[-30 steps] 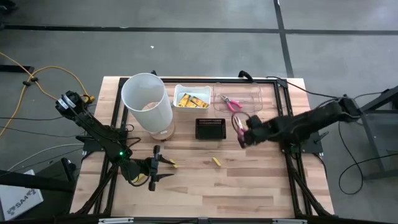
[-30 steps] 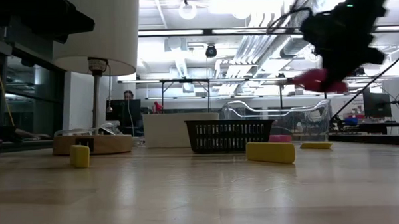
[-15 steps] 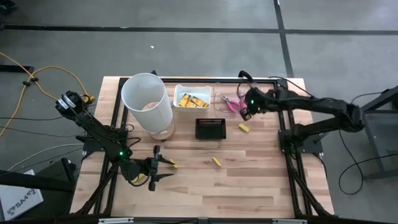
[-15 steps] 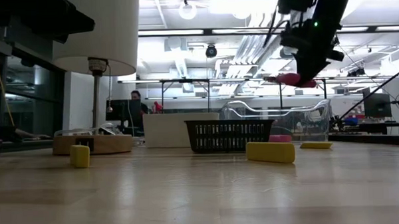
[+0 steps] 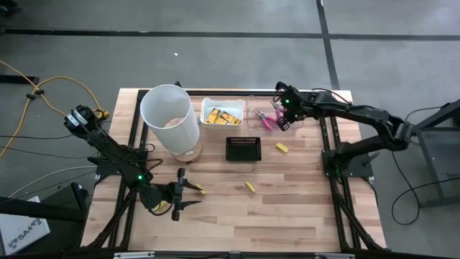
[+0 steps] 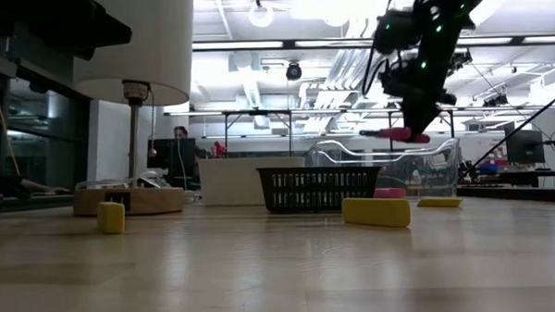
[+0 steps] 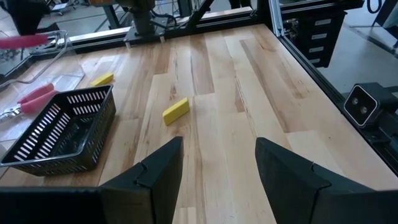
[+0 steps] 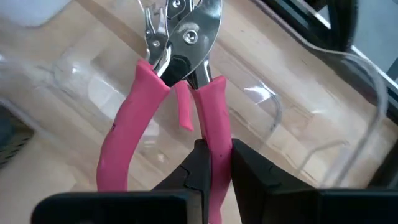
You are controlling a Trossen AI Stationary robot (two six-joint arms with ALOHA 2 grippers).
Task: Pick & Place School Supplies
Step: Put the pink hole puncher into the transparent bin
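My right gripper (image 5: pixel 279 119) is shut on a pink-handled plier-like tool (image 8: pixel 177 87) and holds it above the clear tray (image 5: pixel 291 109) at the table's far side; it also shows in the low view (image 6: pixel 393 133). A second pink-handled tool (image 5: pixel 264 119) lies in that tray. Yellow packets (image 5: pixel 221 115) lie in a white tray. Small yellow blocks (image 5: pixel 282 148) (image 5: pixel 250 186) lie on the table. My left gripper (image 5: pixel 188 196) is open and empty near the table's near left, beside a tiny yellow block (image 5: pixel 202 191). My right gripper pinches one pink handle (image 8: pixel 212 140) of the tool between its two fingers, which lie along the handle. The other handle (image 8: pixel 124 146) stands free beside it, and the metal head (image 8: pixel 183 28) points away from the gripper. The tool is lifted clear, above the clear tray.
A tall white cylinder (image 5: pixel 170 122) stands at the far left. A black basket (image 5: pixel 243 148) sits in the middle, in front of the white tray (image 5: pixel 208 106). The black frame rails (image 5: pixel 325 137) run along the table's sides. Bare wood lies at the near right.
My right gripper has carried the pink-handled tool from the table's middle right toward the far edge, turning as it went. It now holds the tool above the clear tray, a little lower than half a second ago. The yellow block that the arm covered now shows.
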